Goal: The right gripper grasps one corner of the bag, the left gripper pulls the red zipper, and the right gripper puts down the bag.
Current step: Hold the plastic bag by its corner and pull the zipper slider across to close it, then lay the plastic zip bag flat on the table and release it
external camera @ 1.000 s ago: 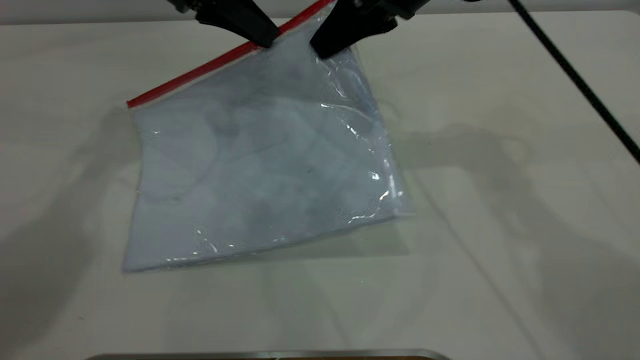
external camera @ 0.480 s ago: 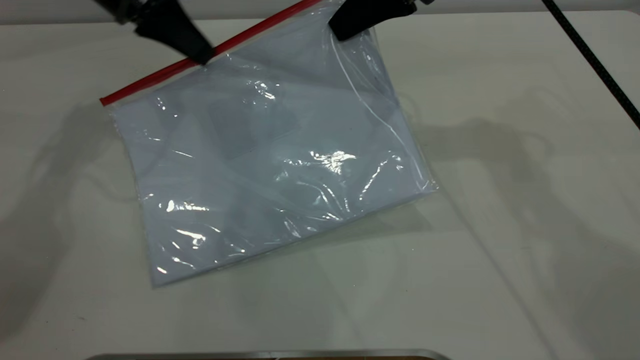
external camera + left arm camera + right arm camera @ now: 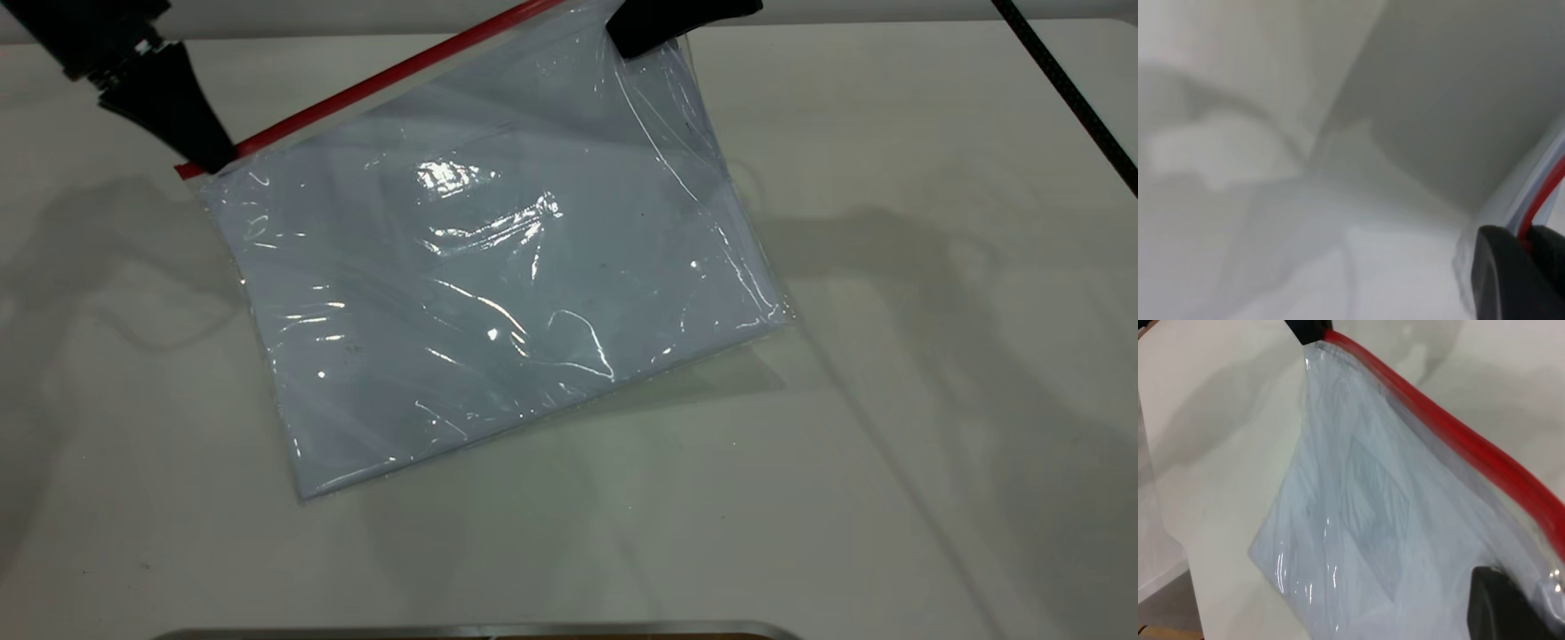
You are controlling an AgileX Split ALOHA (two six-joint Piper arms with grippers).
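Note:
The clear bag [image 3: 498, 293] with pale bluish paper inside hangs tilted, its lower edge near the white table. The red zipper [image 3: 373, 84] runs along its upper long edge. My left gripper [image 3: 209, 160] is shut on the red zipper at its far left end; in the left wrist view its fingers [image 3: 1501, 280] pinch the red strip [image 3: 1545, 193]. My right gripper [image 3: 653, 36] is shut on the bag's upper right corner and holds it up. The right wrist view shows the bag [image 3: 1358, 513], the red zipper [image 3: 1451, 427] and one finger [image 3: 1501, 610] on the plastic.
A braided black cord [image 3: 1067, 89] runs across the table's far right. A metal edge [image 3: 480, 631] lies along the front of the table [image 3: 889, 400]. The arms cast shadows to the left and right of the bag.
My left gripper has slid left along the red zipper from near the right gripper to the strip's left end. The bag has swung slightly.

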